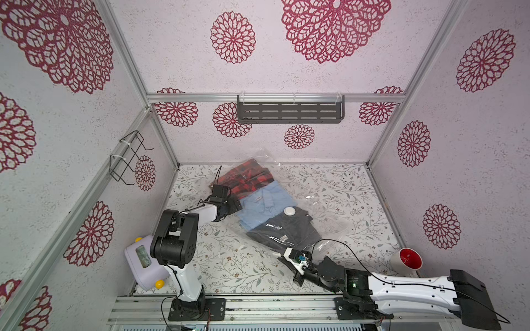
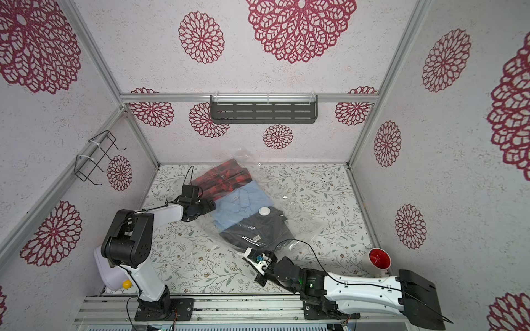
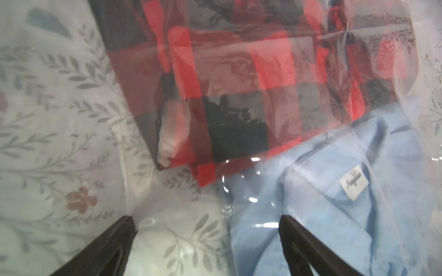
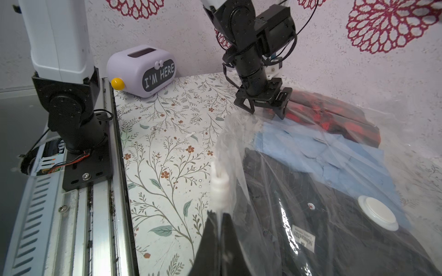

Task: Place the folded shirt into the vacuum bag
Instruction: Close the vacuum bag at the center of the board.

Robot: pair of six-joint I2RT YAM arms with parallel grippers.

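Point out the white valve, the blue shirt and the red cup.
white valve (image 1: 289, 211), in a top view, disc centre.
blue shirt (image 1: 263, 203), in a top view, middle fabric.
red cup (image 1: 410, 257), in a top view, red inside.

3 shirts (image 1: 262, 200) | 1 vacuum bag (image 1: 289, 211) | 1 cup (image 1: 408, 259) | 1 lilac box (image 1: 140, 262)

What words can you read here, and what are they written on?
"I'M HERE": on the purple box.
White tag on the blue shirt: curly writing, too blurred to read.
White label on the dark shirt: too small and skewed to read surely.
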